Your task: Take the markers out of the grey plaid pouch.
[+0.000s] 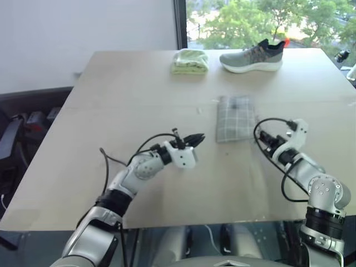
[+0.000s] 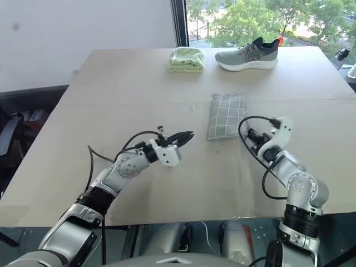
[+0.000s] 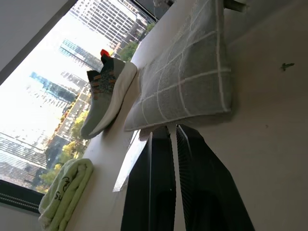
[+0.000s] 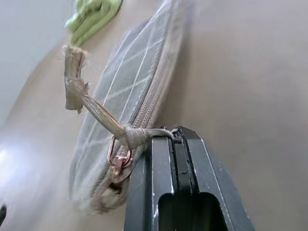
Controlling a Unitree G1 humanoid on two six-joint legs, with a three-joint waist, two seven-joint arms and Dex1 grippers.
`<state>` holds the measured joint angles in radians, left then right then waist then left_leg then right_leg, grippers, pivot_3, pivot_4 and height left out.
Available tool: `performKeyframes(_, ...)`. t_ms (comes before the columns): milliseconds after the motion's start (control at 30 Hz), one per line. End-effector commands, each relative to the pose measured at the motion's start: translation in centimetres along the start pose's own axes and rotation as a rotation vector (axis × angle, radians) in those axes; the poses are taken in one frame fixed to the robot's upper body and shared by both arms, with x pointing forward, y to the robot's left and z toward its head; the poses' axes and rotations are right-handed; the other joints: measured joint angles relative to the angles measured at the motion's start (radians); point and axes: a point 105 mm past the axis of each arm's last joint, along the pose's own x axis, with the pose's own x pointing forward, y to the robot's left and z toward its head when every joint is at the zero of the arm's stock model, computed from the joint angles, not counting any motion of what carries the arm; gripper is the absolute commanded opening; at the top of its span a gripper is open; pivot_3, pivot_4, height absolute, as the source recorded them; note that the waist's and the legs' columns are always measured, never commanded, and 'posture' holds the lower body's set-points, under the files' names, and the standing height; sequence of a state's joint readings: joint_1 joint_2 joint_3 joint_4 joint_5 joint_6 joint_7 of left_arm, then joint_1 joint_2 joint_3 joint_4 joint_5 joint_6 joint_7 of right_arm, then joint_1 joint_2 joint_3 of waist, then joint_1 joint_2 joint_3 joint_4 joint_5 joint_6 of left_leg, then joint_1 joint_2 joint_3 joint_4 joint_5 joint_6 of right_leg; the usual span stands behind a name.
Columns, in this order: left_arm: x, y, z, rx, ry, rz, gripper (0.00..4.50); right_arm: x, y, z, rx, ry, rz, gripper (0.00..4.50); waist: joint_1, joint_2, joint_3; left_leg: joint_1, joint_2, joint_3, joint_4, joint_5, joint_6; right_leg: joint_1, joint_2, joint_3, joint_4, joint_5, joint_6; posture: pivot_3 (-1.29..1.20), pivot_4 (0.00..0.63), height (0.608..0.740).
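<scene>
The right gripper (image 4: 175, 137) has its jaws pinched on the zipper pull cord (image 4: 98, 115) at the near right corner of the grey plaid pouch (image 1: 235, 118), likely to unzip it, while the left gripper (image 1: 196, 137), jaws nearly closed and empty, hovers left of the pouch over the worktop (image 1: 139, 94).

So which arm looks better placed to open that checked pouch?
The right: its pincer is shut on the zipper pull cord at the pouch's corner. The left pincer hangs shut, short of it.

Bright daylight enters through the window (image 1: 267, 22) beyond the table (image 1: 139, 100); wrist views blur up close.
</scene>
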<state>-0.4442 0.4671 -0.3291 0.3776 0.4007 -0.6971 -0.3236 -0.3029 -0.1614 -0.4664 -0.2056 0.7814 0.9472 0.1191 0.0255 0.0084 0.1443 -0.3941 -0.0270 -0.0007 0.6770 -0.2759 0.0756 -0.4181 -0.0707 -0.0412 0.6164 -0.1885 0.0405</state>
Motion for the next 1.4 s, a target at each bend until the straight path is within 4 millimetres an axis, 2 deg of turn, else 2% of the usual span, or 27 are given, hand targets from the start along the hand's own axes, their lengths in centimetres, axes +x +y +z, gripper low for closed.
performKeyframes(33,0.0,1.3,0.4,0.008,-0.017,0.043,0.24,0.0,1.8,0.8,-0.006,-0.021,0.078,0.02,-0.008,0.000,0.000,0.000,0.000,0.000,0.000,0.000,0.000,0.000,0.000,0.000,0.001,0.000,0.000,0.00,0.150,0.740)
performKeyframes(167,0.4,1.4,1.1,-0.028,-0.040,0.032,0.24,0.4,4.8,-0.7,-0.037,0.042,0.190,0.02,-0.017,0.000,0.000,0.001,0.000,0.001,0.000,0.000,0.000,-0.002,0.000,0.001,0.005,0.000,0.000,0.00,0.150,0.740)
performKeyframes(200,0.4,1.2,1.3,-0.030,-0.049,0.016,0.64,0.5,5.3,-1.0,-0.049,0.052,0.208,0.00,-0.019,0.000,0.000,0.001,0.001,0.001,0.000,0.000,0.001,-0.002,0.000,0.002,0.005,0.000,0.000,0.00,0.150,0.740)
performKeyframes(233,0.5,1.1,1.6,-0.036,-0.058,0.007,0.75,0.8,5.8,-1.4,-0.058,0.065,0.223,0.00,-0.020,0.000,0.000,0.001,0.001,0.001,0.000,0.000,0.001,-0.002,0.001,0.002,0.006,0.000,0.000,0.00,0.150,0.740)
performKeyframes(267,0.6,1.0,1.9,-0.042,-0.066,0.004,1.07,1.0,6.3,-1.8,-0.063,0.075,0.235,0.00,-0.020,0.000,0.000,0.002,0.001,0.001,0.000,0.000,0.001,-0.002,0.001,0.002,0.007,0.000,0.000,0.00,0.150,0.740)
performKeyframes(400,1.0,0.6,2.8,-0.067,-0.086,-0.012,2.84,1.5,8.3,-3.0,-0.068,0.109,0.295,0.00,-0.021,0.000,0.000,0.002,0.001,0.001,0.000,0.000,0.001,-0.002,0.001,0.002,0.007,0.000,0.000,0.00,0.150,0.740)
performKeyframes(600,1.2,0.1,3.1,-0.077,-0.085,-0.031,2.84,1.7,10.8,-3.8,-0.070,0.134,0.373,0.00,-0.019,0.000,0.000,0.001,0.000,0.001,0.000,0.000,0.000,-0.003,0.001,0.002,0.007,0.000,0.000,0.00,0.150,0.740)
performKeyframes(733,1.4,0.6,2.3,-0.044,-0.050,-0.014,2.84,1.3,11.7,-4.1,-0.079,0.154,0.414,0.00,-0.018,0.000,0.000,0.001,0.000,0.001,0.000,0.000,0.001,-0.003,0.001,0.002,0.007,0.000,0.000,0.00,0.150,0.740)
performKeyframes(1133,2.3,2.0,0.9,-0.023,0.014,0.085,2.84,0.4,11.4,-4.7,-0.076,0.176,0.405,0.00,-0.014,0.000,0.000,0.001,0.000,0.001,0.000,0.000,0.001,-0.003,0.001,0.002,0.007,0.000,0.000,0.00,0.150,0.740)
performKeyframes(1400,3.5,1.3,0.5,0.005,0.020,0.067,2.84,-0.1,11.6,-4.7,-0.070,0.172,0.412,0.00,-0.014,0.000,0.000,0.001,0.000,0.001,0.000,0.000,0.001,-0.003,0.001,0.002,0.007,0.000,0.000,0.00,0.150,0.740)
